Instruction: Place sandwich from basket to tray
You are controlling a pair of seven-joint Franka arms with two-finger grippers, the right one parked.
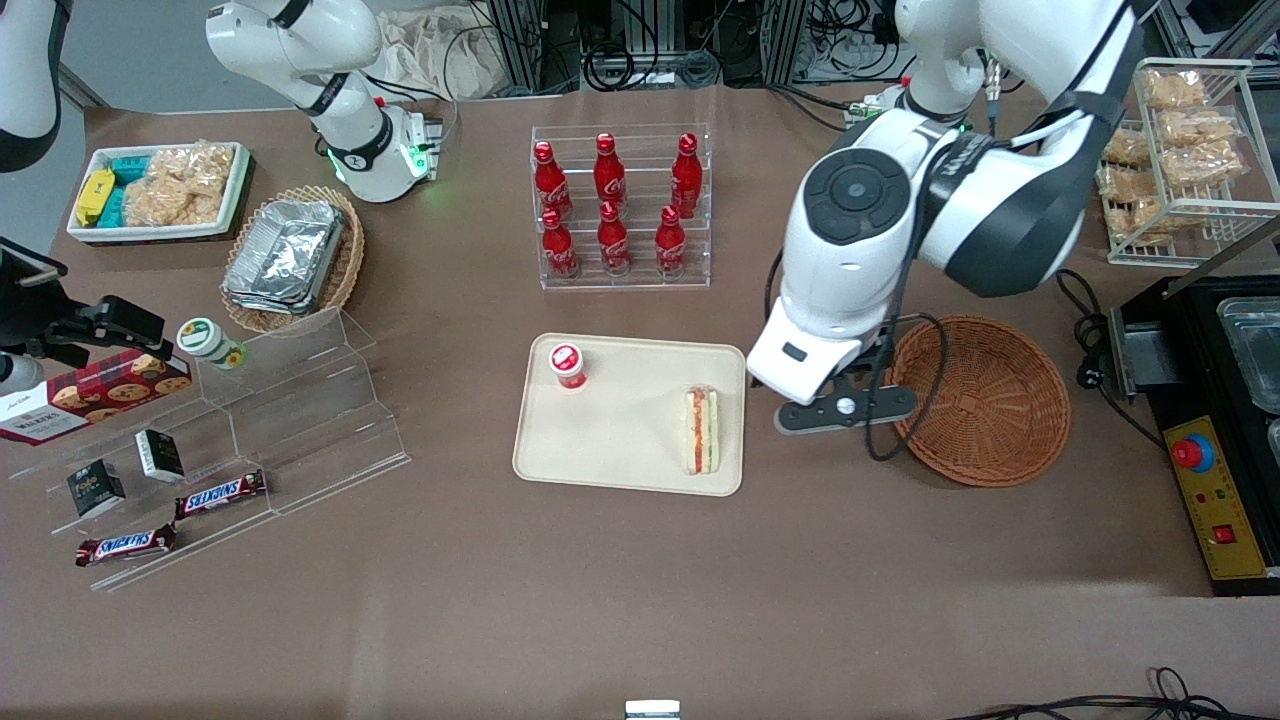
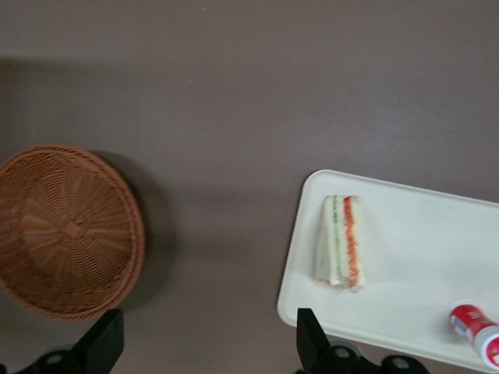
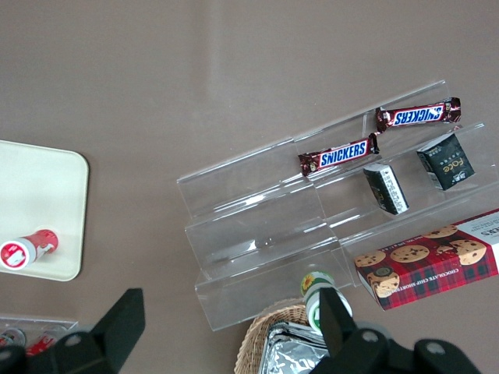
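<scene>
Lying on the tray [image 1: 620,440], the sandwich [image 1: 702,430] looks light and squashy; claw [image 2: 207,347] hovers wide between tray and basket [image 1: 985,400].

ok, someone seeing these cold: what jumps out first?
The sandwich lies on the cream tray, at the edge nearest the round basket, which holds nothing. The open gripper hangs above the bare table between tray and basket, gripping nothing. Six red cola bottles in a clear rack stand farther from the front camera than the tray.
</scene>
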